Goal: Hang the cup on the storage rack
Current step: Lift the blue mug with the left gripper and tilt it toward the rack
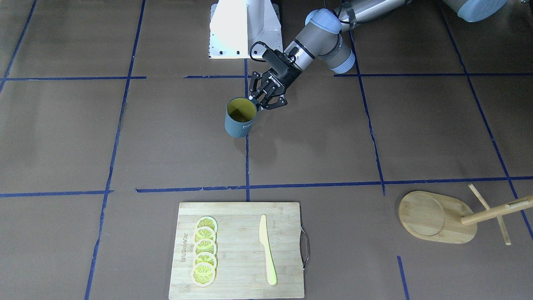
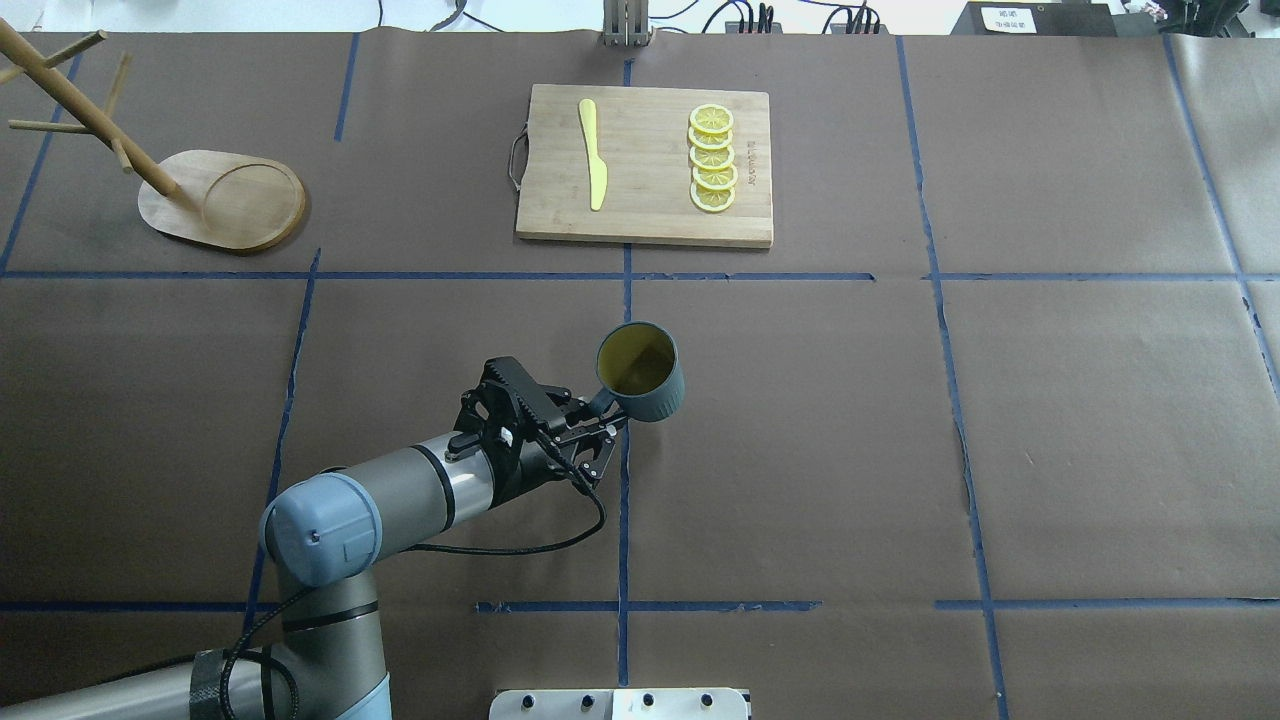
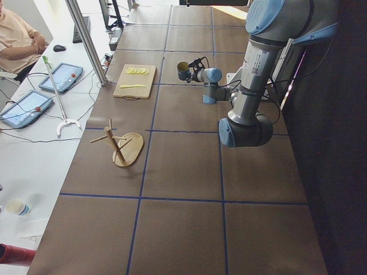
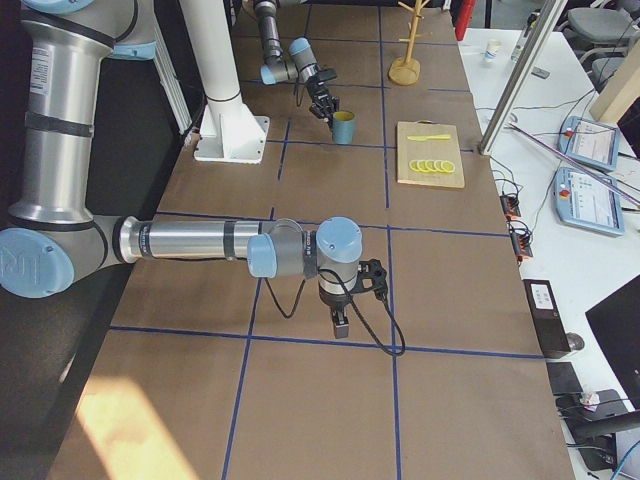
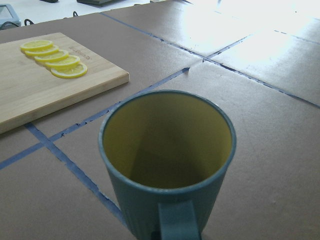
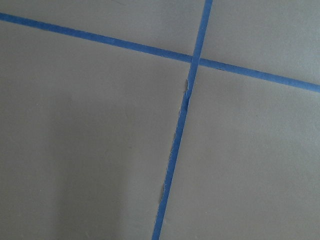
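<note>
Handle of the cup [image 2: 640,365] pinched tight in the left end effector [image 2: 603,412]; right end effector [image 4: 340,326], open.

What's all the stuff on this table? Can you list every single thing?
blue-grey ribbed cup: one, yellow-green inside, mid-table, held by its handle.
bamboo storage rack with post and pegs: one, light wood, far corner on the robot's left.
rectangular bamboo cutting board: one, light wood, far middle of the table.
lemon slices: five, yellow, in a row on the board.
flat knife: one, pale yellow, on the board beside the slices.
tape lines: several, blue, crossing the brown table cover.
left gripper: one, black, shut on the cup's handle.
right gripper: one, black, pointing down; open.
</note>
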Robot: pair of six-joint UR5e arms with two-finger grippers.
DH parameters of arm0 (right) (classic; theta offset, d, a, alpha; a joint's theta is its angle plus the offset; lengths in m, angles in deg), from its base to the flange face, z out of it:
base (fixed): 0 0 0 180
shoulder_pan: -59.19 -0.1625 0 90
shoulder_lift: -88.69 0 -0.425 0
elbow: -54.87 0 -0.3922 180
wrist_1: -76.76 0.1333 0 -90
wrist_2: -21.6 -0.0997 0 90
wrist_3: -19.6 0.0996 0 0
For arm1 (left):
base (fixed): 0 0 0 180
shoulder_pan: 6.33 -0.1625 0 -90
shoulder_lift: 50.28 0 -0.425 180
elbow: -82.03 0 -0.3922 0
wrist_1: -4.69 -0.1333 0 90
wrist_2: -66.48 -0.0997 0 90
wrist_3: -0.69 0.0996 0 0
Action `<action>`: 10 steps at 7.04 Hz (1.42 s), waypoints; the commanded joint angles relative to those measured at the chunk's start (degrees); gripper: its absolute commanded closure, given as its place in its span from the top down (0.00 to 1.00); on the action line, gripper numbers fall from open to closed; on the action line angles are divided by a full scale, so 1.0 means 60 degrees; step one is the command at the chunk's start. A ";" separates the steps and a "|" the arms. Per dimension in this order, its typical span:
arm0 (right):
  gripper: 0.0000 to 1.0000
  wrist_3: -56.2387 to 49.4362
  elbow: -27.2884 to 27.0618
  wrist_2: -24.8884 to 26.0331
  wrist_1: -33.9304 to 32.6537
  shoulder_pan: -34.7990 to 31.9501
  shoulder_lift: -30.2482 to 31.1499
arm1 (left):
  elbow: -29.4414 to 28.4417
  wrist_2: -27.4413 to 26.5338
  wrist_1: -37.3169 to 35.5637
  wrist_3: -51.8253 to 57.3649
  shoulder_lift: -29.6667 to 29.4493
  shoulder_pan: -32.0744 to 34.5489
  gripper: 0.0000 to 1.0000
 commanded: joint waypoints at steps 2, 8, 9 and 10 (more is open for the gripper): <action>1.00 -0.0030 0.0000 0.0000 0.0004 0.0001 0.0000 | 0.0935 0.0014 0.0081 -0.3267 0.0139 0.0309 0.00; 1.00 -0.0074 0.0059 0.0015 0.0018 0.0001 -0.0015 | 0.1158 0.0483 0.1641 -1.5124 0.0154 0.3101 0.00; 1.00 -0.0059 0.0044 0.0015 0.0018 0.0001 -0.0015 | 0.0954 0.0454 0.2156 -1.7147 0.0183 0.3819 0.00; 1.00 -0.0059 0.0030 0.0000 0.0018 0.0001 -0.0015 | 0.0778 0.0410 0.2640 -1.8690 0.0502 0.4537 0.00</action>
